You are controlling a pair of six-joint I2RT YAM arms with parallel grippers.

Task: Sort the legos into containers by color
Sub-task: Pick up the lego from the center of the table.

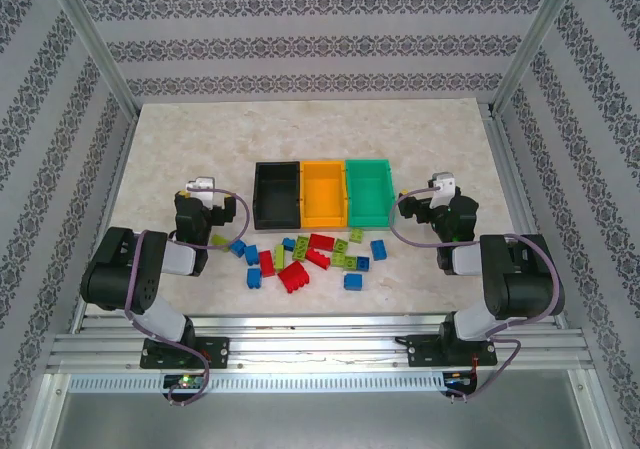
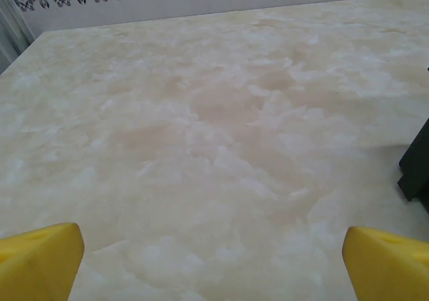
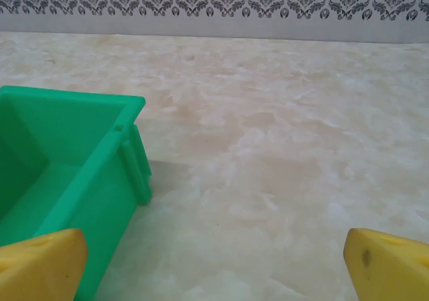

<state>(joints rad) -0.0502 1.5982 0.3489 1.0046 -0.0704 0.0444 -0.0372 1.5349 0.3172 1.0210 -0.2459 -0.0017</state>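
**A:** Where are the legos (image 1: 310, 257)?

**B:** Loose on the table (image 1: 300, 129), in one scatter between the two arms, at the near side of the bins. Red, blue and lime green are mixed. A big red brick (image 1: 293, 277) sits at the near edge of the scatter. One lime brick (image 1: 218, 239) lies off to the left, close to the left arm.

**A:** Bins?

**B:** Row of three, side by side, walls touching, just beyond the scatter. Black bin (image 1: 277, 194) left, orange bin (image 1: 323, 193) middle, green bin (image 1: 368, 189) right.

**A:** Grippers?

**B:** Left gripper (image 1: 200, 194) is released, jaws spread wide, holding nothing. It sits left of the black bin, apart from it. In its wrist view the yellow fingers (image 2: 40, 257) sit at the bottom corners with bare marble between them. The black bin shows at the right edge.

**A:** Right?

**B:** Right gripper (image 1: 440, 191) is the same, fully released and holding nothing. It is just right of the green bin, not touching. In its wrist view the bin's corner is at the left.
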